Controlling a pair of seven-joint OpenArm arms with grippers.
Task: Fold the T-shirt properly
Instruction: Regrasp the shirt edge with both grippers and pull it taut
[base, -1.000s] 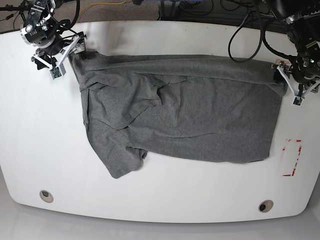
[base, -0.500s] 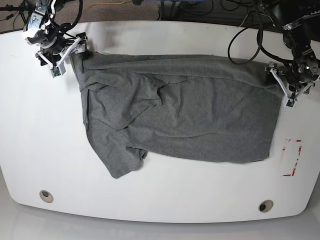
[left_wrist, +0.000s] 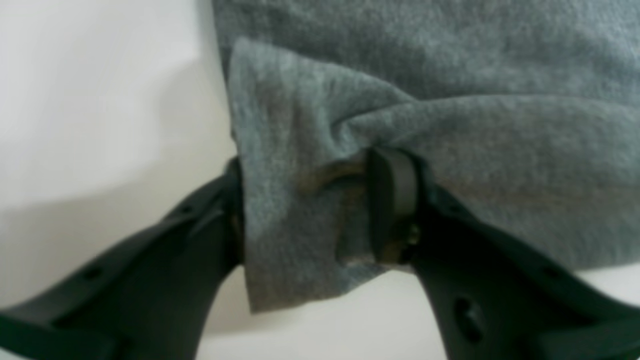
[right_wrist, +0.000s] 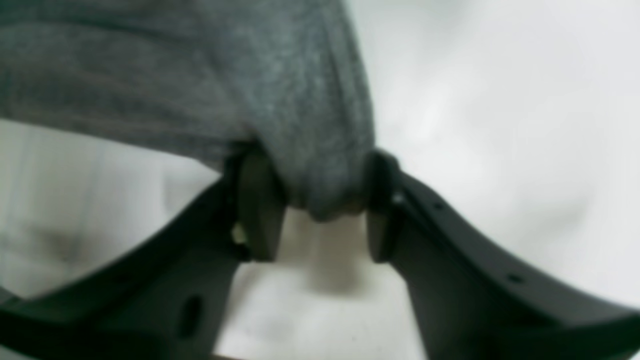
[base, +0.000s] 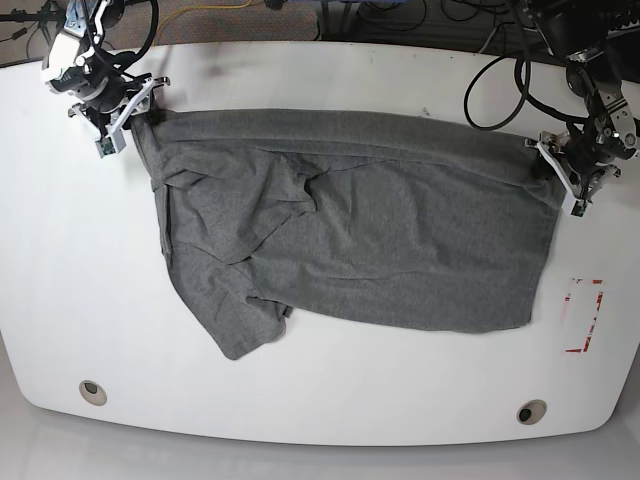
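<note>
Plain T-shirt (base: 350, 235), no readable writing

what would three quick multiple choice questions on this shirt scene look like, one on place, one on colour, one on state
1. Where on the table does the red marking sit in the base view?
A. right edge
B. left edge
C. under the shirt

2. What colour is the T-shirt?
A. white
B. red
C. dark heather grey

3. What state are the two claws in?
A. both open above the cloth
B. both shut on the cloth
C. one shut, one hanging free

Answers:
1. A, the red marking lies near the right edge, clear of the shirt.
2. C, the whole cloth is plain grey with no print.
3. B, the left claw pinches a bunched corner in its wrist view, and the right claw pinches a fold of fabric in its own.
</note>
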